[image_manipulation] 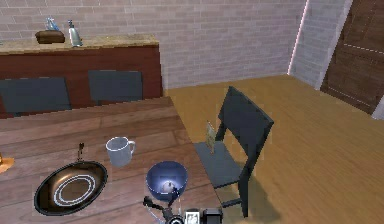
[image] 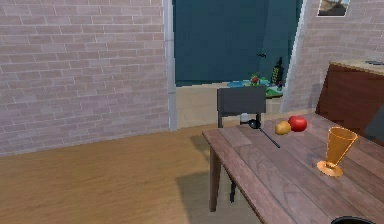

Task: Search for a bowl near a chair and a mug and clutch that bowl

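Observation:
A blue bowl (image_manipulation: 168,179) sits on the wooden table (image_manipulation: 90,125) near its front edge. A white mug (image_manipulation: 121,150) stands just up and left of it. A dark chair (image_manipulation: 236,142) stands at the table's right side, close to the bowl. My gripper (image_manipulation: 163,206) shows at the bottom edge, right below the bowl, with the arm's white squares (image_manipulation: 192,217) beside it. With the bowl lying right at its far end, I cannot tell whether it holds anything or touches the bowl.
A dark pan (image_manipulation: 71,186) lies left of the bowl. A wooden counter (image_manipulation: 80,60) with chairs stands behind the table. In the forward view the table (image: 290,165) carries a red apple (image: 298,123) and an orange goblet (image: 338,151), and a chair (image: 242,103) stands before a doorway (image: 230,45).

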Controlling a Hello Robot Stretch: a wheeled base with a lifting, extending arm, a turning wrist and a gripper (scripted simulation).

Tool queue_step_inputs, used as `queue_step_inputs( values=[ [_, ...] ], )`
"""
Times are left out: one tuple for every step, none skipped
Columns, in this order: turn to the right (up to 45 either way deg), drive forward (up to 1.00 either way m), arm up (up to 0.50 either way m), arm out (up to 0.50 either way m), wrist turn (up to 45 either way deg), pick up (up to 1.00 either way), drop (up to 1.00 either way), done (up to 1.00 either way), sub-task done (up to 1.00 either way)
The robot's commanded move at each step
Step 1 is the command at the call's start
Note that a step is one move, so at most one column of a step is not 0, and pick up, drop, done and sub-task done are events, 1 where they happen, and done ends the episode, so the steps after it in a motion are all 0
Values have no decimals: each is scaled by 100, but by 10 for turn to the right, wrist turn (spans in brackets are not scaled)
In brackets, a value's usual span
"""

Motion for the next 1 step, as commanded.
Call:
queue_step_inputs(
  values=[
    [0,0,10,0,0,0,0,0,0]
  ],
)
